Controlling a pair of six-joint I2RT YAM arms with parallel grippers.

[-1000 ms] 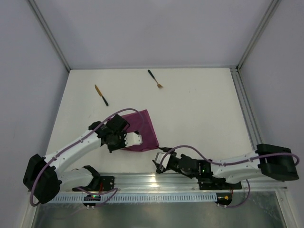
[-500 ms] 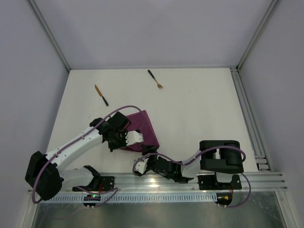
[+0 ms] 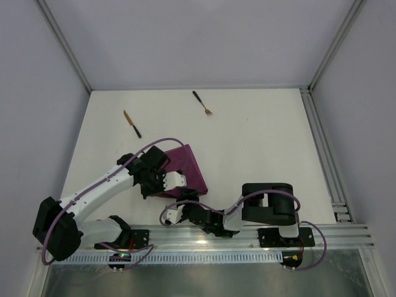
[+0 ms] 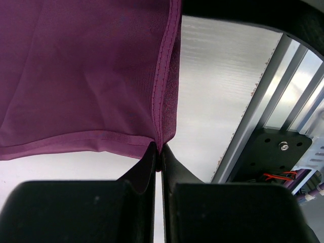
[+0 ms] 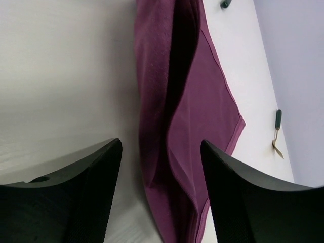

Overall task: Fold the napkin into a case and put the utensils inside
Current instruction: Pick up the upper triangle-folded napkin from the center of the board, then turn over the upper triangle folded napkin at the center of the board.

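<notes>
Cloth comes first in this job: the napkin (image 3: 185,166) lies on the counter (image 3: 260,142), a little left of centre and toward the near edge. It is doubled over into a rough wedge rather than a slim pouch, so I judge the case is not yet formed.

The left hand (image 4: 161,154) is clenched on the napkin's near corner, right where two stitched hems meet. From that pinch the cloth stretches away taut, with bare counter showing under it. Holding the corner this way probably anchors the fold and keeps one layer raised, so the other arm can work on the rest without the cloth sliding.

The right hand (image 5: 159,147) sits low by the near edge, just on the near side of the napkin. Its fingers are spread, with nothing caught between them. In its wrist view the napkin's folded edge runs straight ahead of the gap, and the layers gape with a dark hollow between them. That lineup suggests it is placed to take that edge next.

The knife (image 3: 131,124) lies at the far left and the fork (image 3: 202,103) at the far centre. Both are well apart from the napkin and from each other. Left there, they leave room for folding and will likely be handled last.
</notes>
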